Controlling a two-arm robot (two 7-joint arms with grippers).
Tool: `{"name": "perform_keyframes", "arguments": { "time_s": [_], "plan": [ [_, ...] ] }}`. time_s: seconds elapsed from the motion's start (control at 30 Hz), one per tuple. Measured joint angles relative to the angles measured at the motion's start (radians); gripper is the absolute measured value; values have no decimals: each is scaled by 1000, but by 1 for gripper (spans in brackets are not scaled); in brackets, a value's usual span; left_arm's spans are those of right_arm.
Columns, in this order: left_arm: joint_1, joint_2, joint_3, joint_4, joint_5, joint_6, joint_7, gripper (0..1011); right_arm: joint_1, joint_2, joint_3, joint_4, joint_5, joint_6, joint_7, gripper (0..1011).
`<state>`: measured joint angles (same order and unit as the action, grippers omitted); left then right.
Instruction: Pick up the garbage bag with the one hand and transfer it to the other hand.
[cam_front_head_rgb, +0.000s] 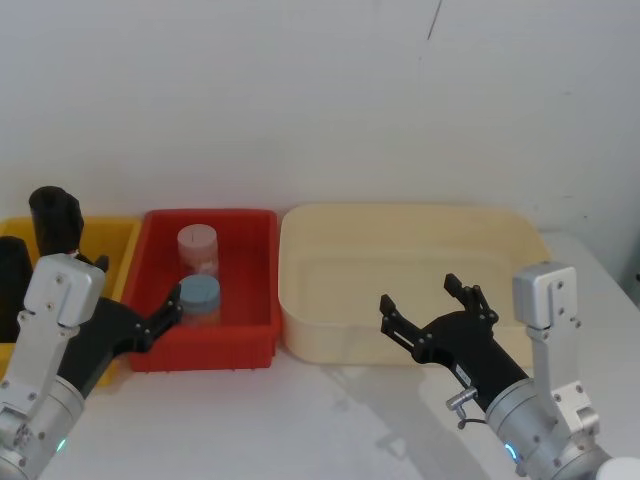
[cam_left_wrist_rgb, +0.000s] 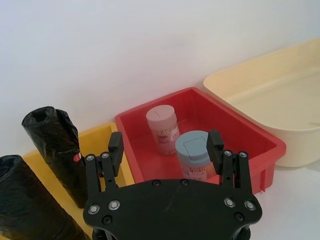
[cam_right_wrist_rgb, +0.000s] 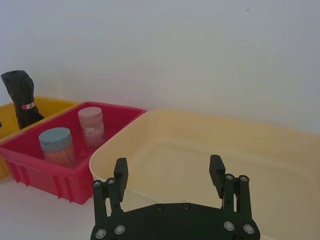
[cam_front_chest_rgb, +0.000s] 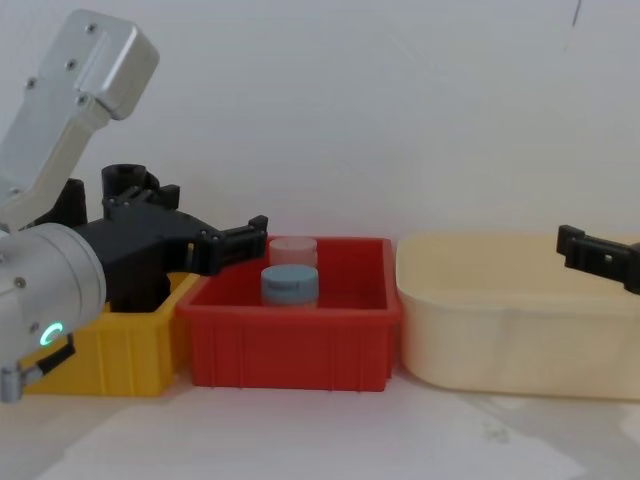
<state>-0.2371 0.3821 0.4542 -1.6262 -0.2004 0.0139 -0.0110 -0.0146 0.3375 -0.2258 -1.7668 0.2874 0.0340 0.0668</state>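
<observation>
Black and wrinkled, the garbage bag (cam_front_head_rgb: 12, 275) sits in the yellow bin (cam_front_head_rgb: 115, 235) at the desk's far left corner. Head view: beside the bag stands a second black roll (cam_front_head_rgb: 55, 215). The red bin (cam_front_head_rgb: 215, 355), holding two jars, and the cream tub (cam_front_head_rgb: 400, 225) follow along the far edge. The left gripper (cam_front_head_rgb: 135, 285) hangs with its jaws spread over the seam between the yellow and red bins, apart from the bag. The right gripper (cam_front_head_rgb: 420, 292) hangs with its jaws spread at the tub's near wall, holding nothing.

Left wrist view: the garbage bag (cam_left_wrist_rgb: 30, 200) appears plain. The neighbouring roll (cam_left_wrist_rgb: 52, 145) carries a small red mark. The left gripper (cam_left_wrist_rgb: 165, 140) is empty.

Right wrist view: the right gripper (cam_right_wrist_rgb: 168, 165) gapes over the cream tub (cam_right_wrist_rgb: 150, 117). The marked roll (cam_right_wrist_rgb: 20, 97) shows far off.

Chest view: the left gripper (cam_front_chest_rgb: 205, 212), with a green wrist light (cam_front_chest_rgb: 50, 333), hides most of the yellow bin's inside. One finger (cam_front_chest_rgb: 595, 252) of the right gripper enters above the tub.
</observation>
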Motion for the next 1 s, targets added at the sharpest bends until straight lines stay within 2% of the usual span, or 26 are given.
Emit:
{"name": "perform_keyframes", "arguments": {
  "time_s": [0.83,1.0],
  "plan": [
    [0,0,0,0,0,1,0,1001,0,0,0,0,0,0,0,1001],
    [11,5,-11,-14,-1,16,4,1001,0,0,0,0,0,0,0,1001]
  ]
}}
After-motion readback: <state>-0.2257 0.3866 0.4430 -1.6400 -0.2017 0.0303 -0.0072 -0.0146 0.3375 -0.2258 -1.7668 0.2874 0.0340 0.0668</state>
